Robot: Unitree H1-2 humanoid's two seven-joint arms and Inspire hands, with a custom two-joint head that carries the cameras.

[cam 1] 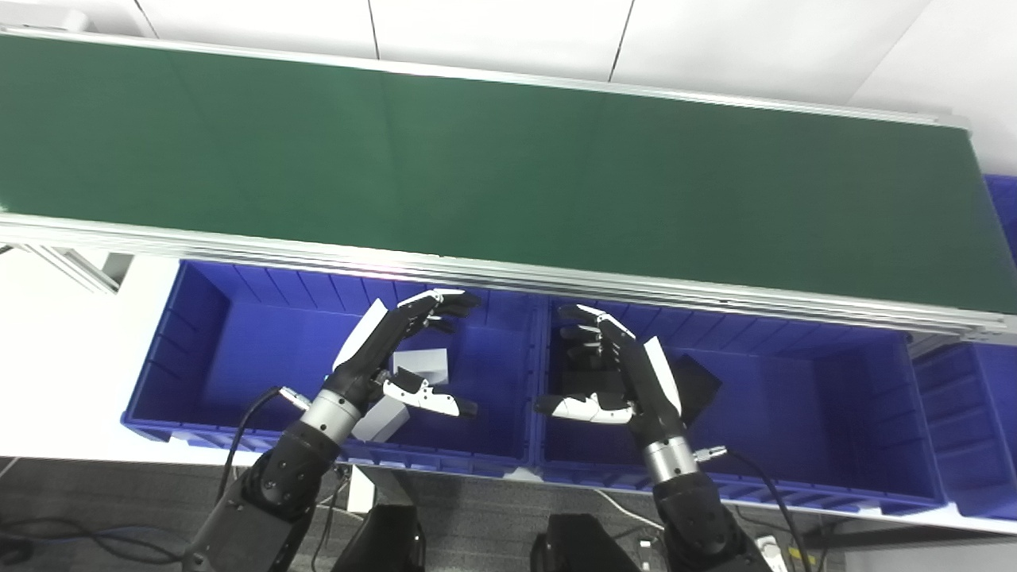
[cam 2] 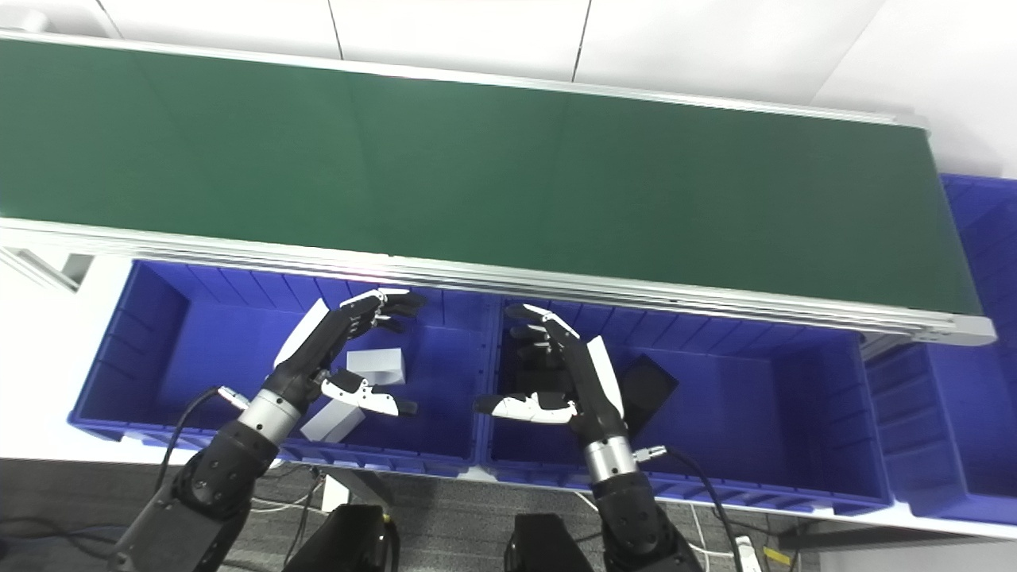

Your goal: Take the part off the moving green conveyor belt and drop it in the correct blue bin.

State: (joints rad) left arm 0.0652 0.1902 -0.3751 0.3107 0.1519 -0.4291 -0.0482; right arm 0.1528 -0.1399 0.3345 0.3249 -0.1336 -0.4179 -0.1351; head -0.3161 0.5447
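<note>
The left robot hand (cam 1: 401,349) and right robot hand (cam 1: 616,369) hover empty with fingers spread over the two near blue bins (cam 1: 238,334), the left holding grey blocks (cam 1: 425,364), the right a black part (cam 1: 699,385), beside the green conveyor belt (cam 1: 508,175).

The green conveyor belt (cam 1: 493,167) is running out of the frame at the left edge, so that end is not showing. A third blue bin (cam 2: 981,381) at the right edge is being cut off, its contents unseen. In the left bin (cam 1: 238,342), the left hand (cam 1: 397,349) is covering part of the white blocks (cam 1: 425,365) beneath it. In the middle bin (cam 1: 794,397), the right hand (cam 1: 616,369) is hiding much of a dark object (cam 1: 695,385), possibly a flat black part; its shape cannot be told. Both forearms are leaving through the bottom edge.
</note>
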